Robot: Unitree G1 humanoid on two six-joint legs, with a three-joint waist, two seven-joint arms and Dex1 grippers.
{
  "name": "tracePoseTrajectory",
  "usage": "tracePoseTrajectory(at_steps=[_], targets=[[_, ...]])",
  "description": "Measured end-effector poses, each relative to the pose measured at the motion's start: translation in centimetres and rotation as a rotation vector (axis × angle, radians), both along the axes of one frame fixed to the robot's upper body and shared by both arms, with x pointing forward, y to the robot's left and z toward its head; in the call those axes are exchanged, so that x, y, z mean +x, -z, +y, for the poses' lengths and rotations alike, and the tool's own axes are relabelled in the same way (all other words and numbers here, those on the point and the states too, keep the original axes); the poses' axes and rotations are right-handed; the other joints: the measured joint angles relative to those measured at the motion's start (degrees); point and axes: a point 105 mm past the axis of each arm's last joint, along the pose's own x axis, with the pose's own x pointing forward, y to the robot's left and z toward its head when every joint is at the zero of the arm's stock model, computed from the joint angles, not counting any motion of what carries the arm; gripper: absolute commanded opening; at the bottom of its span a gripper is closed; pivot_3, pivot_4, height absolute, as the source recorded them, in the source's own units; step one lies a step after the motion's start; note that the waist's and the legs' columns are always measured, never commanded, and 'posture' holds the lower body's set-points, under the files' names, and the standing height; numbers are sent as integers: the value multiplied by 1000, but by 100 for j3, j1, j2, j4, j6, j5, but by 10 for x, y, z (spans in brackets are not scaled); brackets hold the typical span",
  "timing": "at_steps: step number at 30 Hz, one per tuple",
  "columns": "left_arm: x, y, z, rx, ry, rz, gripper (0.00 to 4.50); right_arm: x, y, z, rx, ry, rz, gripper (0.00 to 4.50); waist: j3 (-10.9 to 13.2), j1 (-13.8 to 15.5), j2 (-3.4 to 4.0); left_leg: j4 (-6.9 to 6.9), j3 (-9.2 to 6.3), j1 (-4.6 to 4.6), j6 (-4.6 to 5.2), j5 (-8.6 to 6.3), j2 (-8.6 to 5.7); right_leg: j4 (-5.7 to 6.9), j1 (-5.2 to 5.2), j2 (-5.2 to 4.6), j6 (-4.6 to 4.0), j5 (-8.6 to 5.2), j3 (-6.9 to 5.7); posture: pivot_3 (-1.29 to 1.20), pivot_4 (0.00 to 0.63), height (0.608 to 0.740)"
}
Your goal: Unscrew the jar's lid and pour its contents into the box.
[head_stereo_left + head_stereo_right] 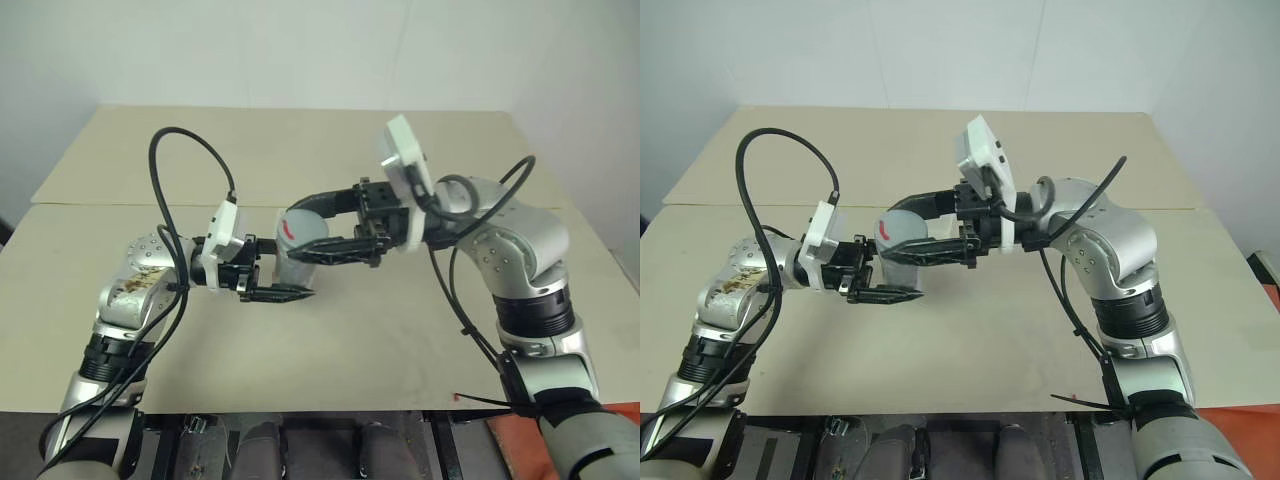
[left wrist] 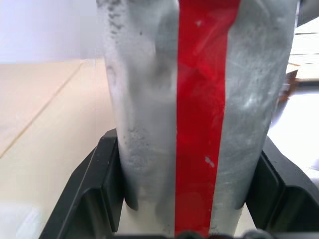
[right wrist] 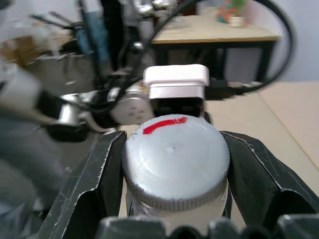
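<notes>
The jar (image 1: 295, 268) is a silver metal cylinder with a red stripe (image 2: 202, 114) down its side, held upright above the table. My left gripper (image 1: 290, 280) is shut on the jar's body, and its black fingers (image 2: 99, 184) press both sides in the left wrist view. The lid (image 3: 174, 154), grey-silver with a red mark on top, sits on the jar. My right gripper (image 1: 300, 228) comes in from the right and is shut on the lid, one finger (image 3: 94, 189) on each side. The box is mostly hidden behind the jar and my right gripper.
The beige tabletop (image 1: 400, 330) is made of two boards with a seam across the back. Its front edge runs just below my arms. An orange-red object (image 1: 520, 425) lies past the front right corner.
</notes>
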Motion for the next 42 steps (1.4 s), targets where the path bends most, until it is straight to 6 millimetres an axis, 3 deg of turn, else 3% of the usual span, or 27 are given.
tracePoseTrajectory(at_steps=[10, 15, 17, 24, 31, 36, 42], targets=[[-10, 1, -3, -19, 31, -5, 2806, -4, -1, 7, -3, -153, 13, 2996, 1, 14, 1, 0, -5, 0, 0, 0, 1, 6, 0, 0, 0, 0, 0, 0, 150, 740], [-10, -4, 0, -38, 18, -23, 2806, -7, -3, 14, 18, -191, -5, 4468, 1, 14, 1, 0, -7, 0, -1, 0, 1, 5, 0, 0, 0, 0, -1, 0, 150, 740], [-8, -5, 1, -44, -3, -26, 2806, -7, -2, 19, 18, -186, -3, 4468, 1, 13, 1, 0, -8, 0, -1, 0, 0, 8, 0, 0, 0, 0, 0, 0, 150, 740], [0, -4, 12, -59, -89, -18, 2806, 14, -4, 19, 55, 15, -1, 4468, 1, 16, 1, 0, -6, 0, -1, 1, 0, 10, 1, 0, 0, 0, -1, 0, 150, 740], [11, -1, 31, -67, -215, 11, 2806, 29, -5, -7, 101, 252, -2, 4468, 1, 18, 2, -1, -6, 0, -1, 1, 2, 5, -1, -1, 0, 0, -1, 0, 150, 740], [22, 18, 41, -95, -396, 72, 2806, 24, -6, -20, 180, 383, 14, 4468, 1, 18, 1, -4, -22, -1, 0, 0, 2, 7, -2, -2, 0, 0, 3, 0, 150, 740], [39, 17, 34, -161, -573, 61, 2806, 20, -13, -7, 220, 468, 0, 4468, 1, 13, 2, -4, -27, 5, -3, 2, 1, 3, -3, -2, -1, 0, 6, 0, 150, 740]])
